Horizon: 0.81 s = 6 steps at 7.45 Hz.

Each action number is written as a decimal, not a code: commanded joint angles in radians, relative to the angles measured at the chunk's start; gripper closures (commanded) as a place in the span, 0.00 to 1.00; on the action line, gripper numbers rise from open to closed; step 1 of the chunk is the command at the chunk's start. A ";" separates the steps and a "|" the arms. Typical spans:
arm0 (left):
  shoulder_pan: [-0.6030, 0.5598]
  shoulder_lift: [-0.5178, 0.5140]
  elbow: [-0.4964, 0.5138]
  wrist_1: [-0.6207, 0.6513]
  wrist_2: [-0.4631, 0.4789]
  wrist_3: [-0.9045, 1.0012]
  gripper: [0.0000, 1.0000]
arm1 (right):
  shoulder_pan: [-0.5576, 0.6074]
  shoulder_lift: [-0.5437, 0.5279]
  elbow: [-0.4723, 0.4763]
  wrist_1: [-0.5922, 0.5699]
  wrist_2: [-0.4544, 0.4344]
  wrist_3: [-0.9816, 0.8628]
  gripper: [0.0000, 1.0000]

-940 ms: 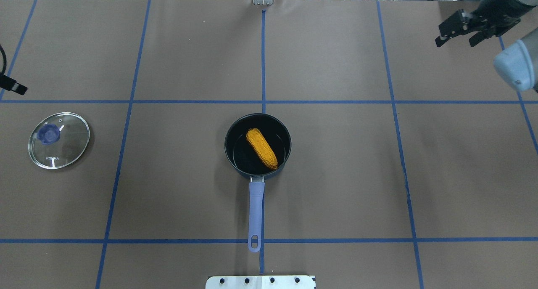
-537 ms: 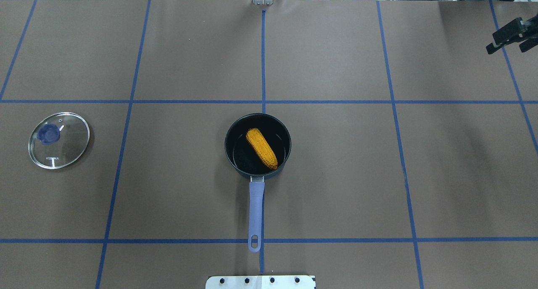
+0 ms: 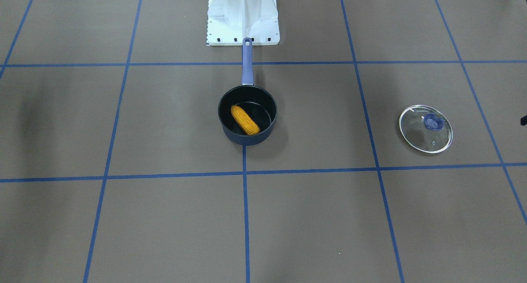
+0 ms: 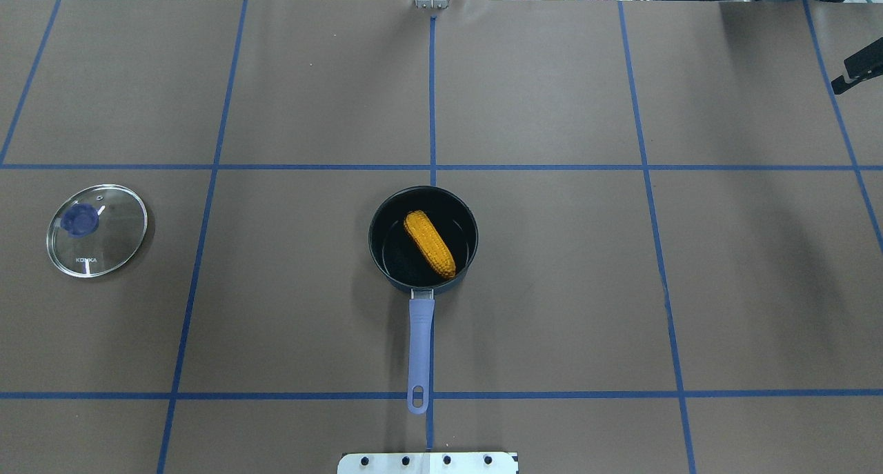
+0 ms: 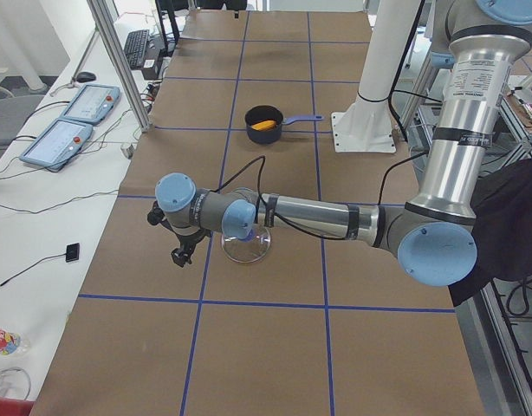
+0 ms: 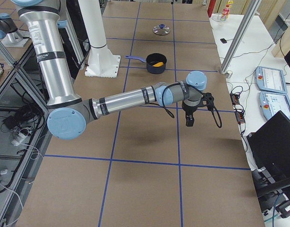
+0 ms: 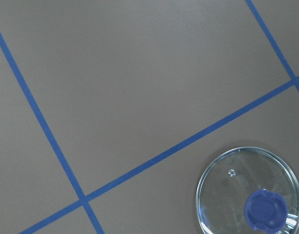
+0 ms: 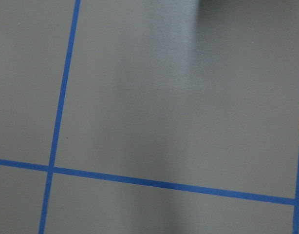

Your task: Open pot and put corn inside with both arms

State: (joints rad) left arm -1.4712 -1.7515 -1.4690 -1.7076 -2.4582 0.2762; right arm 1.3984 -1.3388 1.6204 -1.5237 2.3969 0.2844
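Observation:
The dark navy pot (image 4: 386, 215) stands open at the table's middle, its purple-blue handle (image 4: 420, 343) pointing at the robot's base. The orange-yellow corn (image 4: 429, 243) lies inside it, as the front view also shows (image 3: 245, 119). My right gripper (image 6: 189, 121) hangs far off at the right; overhead only one of its fingers (image 4: 855, 67) shows, with no second finger beside it, so it is open and empty. My left gripper (image 5: 181, 253) hovers beyond the lid; it is open.
The round glass lid with a blue knob (image 4: 96, 230) lies flat on the table far left of the pot; it also shows in the left wrist view (image 7: 249, 192). The white robot base plate (image 4: 428, 462) sits just behind the handle's end.
My right gripper has moved further right, almost out of the overhead view. The left gripper's tip has left that view's left edge. Pot, corn and lid have not moved.

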 commanded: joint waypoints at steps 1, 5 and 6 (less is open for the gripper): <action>-0.014 0.009 0.018 -0.006 -0.001 0.029 0.02 | 0.002 -0.006 0.004 0.002 -0.005 0.007 0.00; -0.017 0.018 0.007 -0.006 -0.001 0.028 0.02 | 0.001 0.020 -0.002 0.005 -0.035 0.006 0.00; -0.017 0.017 0.010 -0.006 0.001 0.028 0.02 | 0.001 0.018 0.000 0.005 -0.033 0.007 0.00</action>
State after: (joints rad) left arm -1.4873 -1.7340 -1.4610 -1.7136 -2.4587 0.3042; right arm 1.3991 -1.3214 1.6189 -1.5184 2.3649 0.2902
